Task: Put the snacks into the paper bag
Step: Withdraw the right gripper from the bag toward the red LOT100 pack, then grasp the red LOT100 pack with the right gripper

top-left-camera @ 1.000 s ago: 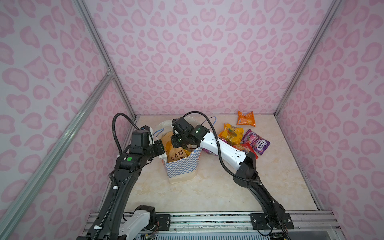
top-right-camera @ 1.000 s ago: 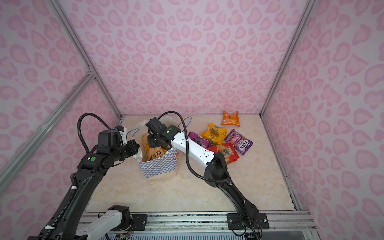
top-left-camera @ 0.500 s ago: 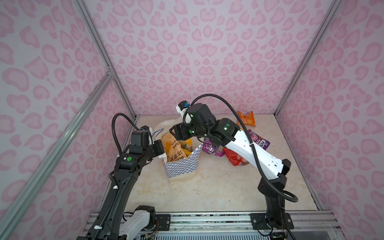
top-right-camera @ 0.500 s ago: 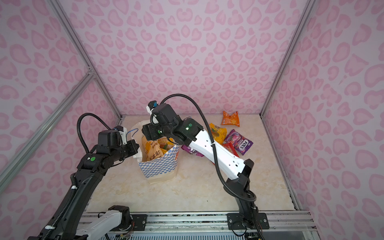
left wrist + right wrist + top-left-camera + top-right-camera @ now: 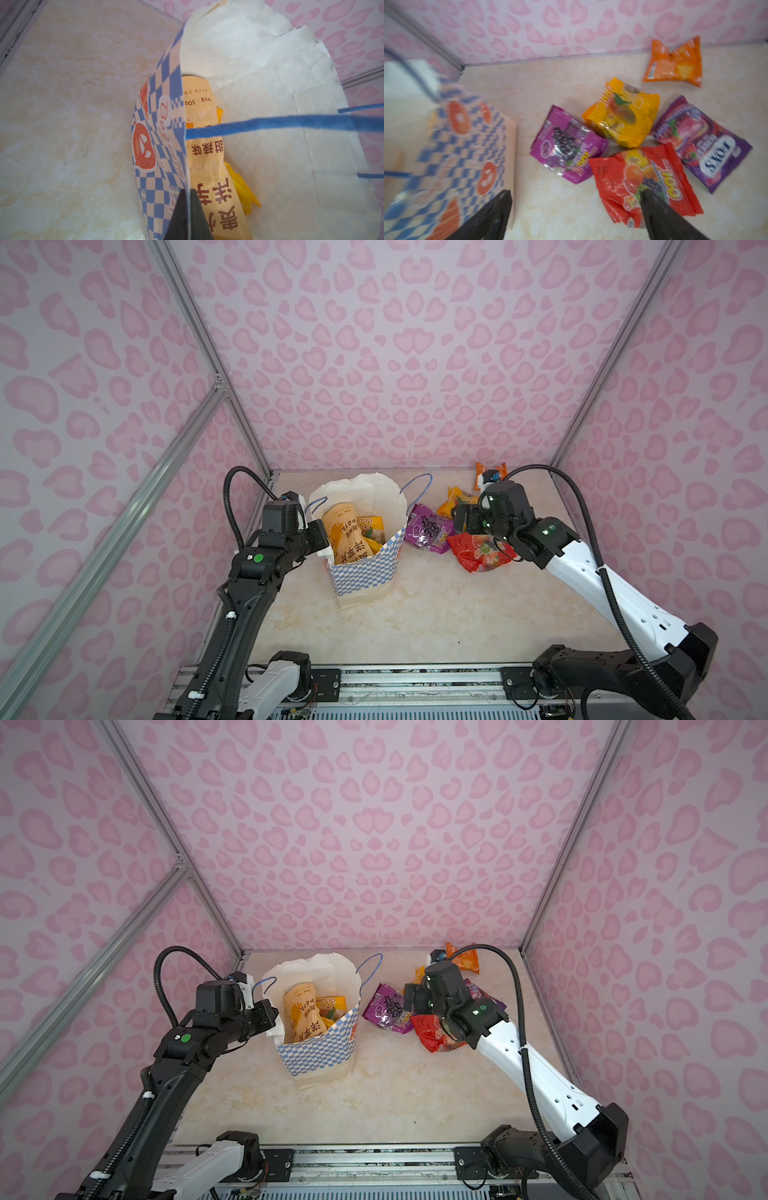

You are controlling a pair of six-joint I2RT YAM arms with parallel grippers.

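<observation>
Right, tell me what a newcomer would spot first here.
The checkered bag stands left of centre on the table, a pale-orange packet poking out and the left pincer pinching its rim. To its right, bright snacks lie heaped under the open right pincer.

Paper bag (image 5: 322,1052) is standing upright left of the middle of the bench (image 5: 395,1094), with a pale-orange packet (image 5: 300,1016) and a yellow packet (image 5: 332,1004) poking out the top. Left end effector (image 5: 270,1018) is right at the bag's left rim. Right end effector (image 5: 410,999) hangs over the loose pile: purple packet (image 5: 384,1009), red packet (image 5: 434,1038), small orange packet (image 5: 468,963) back by the wall.
</observation>
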